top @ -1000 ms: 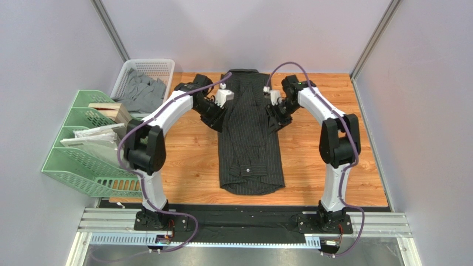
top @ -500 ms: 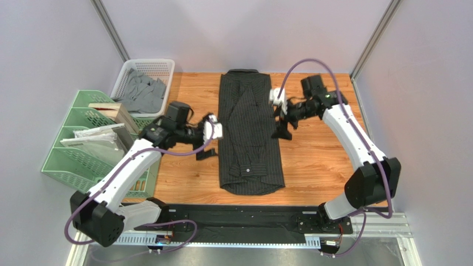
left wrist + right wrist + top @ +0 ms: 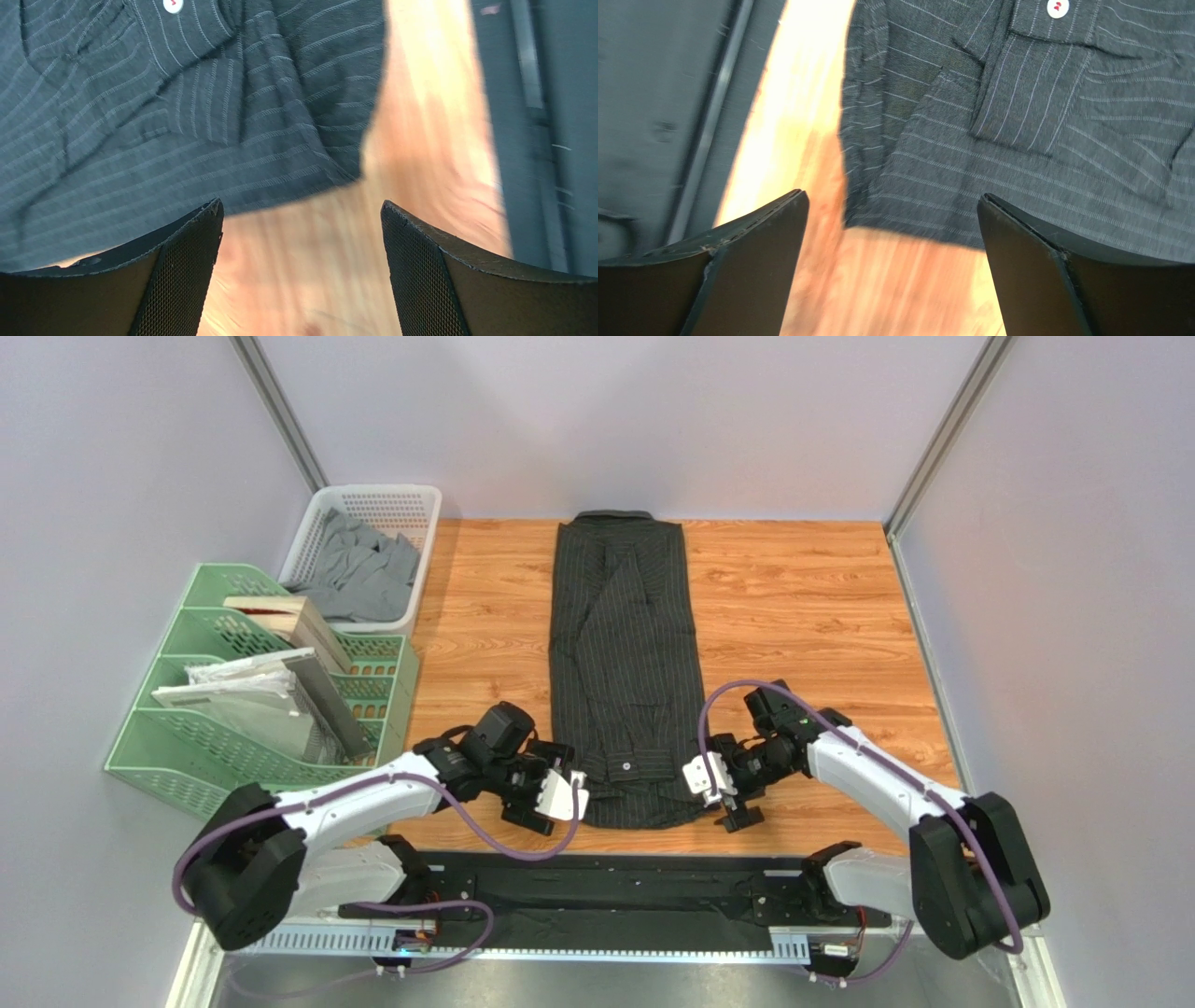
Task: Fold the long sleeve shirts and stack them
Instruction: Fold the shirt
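Far left, green rack point(image 3: 211, 714) and white basket point(image 3: 368, 507) w/ a grey garment point(image 3: 358, 577), neither in play. Now the left gripper point(image 3: 302, 210), low over the near-left hem corner, jaws spread wide, only bare wood and the cloth edge between them, gripping nothing. Centre: the shirt point(image 3: 624, 644), sleeves tucked in, lies as a long narrow strip down the table point(image 3: 800, 602), collar at the far edge, hem by the arm bases. Looks light and limp, prob. sags and slides on the wood, so I'd pinch both hem corners thru all layers and lift together. Over to the right gripper point(image 3: 892, 199), mirroring it at the near-right corner: also spread wide, empty, clear of the fabric.
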Action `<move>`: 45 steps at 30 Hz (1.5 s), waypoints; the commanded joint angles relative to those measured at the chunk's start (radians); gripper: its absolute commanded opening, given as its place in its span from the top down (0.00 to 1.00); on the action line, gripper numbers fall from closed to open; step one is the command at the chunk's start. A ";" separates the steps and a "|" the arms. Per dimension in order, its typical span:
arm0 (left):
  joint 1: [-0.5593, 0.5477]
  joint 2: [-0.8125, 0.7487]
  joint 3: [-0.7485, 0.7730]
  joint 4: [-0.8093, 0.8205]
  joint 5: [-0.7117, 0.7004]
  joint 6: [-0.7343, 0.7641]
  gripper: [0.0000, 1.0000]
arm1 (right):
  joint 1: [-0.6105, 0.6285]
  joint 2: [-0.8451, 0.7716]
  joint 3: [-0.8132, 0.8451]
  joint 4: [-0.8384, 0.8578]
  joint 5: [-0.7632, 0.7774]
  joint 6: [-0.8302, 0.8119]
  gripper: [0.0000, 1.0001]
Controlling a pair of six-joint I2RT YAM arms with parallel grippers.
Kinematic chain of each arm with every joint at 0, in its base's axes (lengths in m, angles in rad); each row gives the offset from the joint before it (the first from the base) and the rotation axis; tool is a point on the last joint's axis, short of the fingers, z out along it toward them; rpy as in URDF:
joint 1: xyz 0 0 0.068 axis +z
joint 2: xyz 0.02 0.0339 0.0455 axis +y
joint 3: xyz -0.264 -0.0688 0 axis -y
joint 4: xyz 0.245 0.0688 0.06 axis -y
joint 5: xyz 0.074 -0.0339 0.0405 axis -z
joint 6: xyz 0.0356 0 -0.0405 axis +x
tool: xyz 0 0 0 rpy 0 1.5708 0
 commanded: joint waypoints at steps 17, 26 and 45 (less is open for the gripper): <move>-0.149 0.134 0.063 0.117 -0.098 0.191 0.29 | 0.097 0.211 0.022 0.366 0.112 -0.060 0.62; -0.153 0.243 0.114 0.226 -0.162 0.137 0.43 | 0.100 0.162 0.049 0.317 0.107 -0.022 0.92; -0.152 0.015 0.114 -0.082 -0.015 0.042 1.00 | 0.141 -0.173 -0.003 0.083 0.111 0.196 1.00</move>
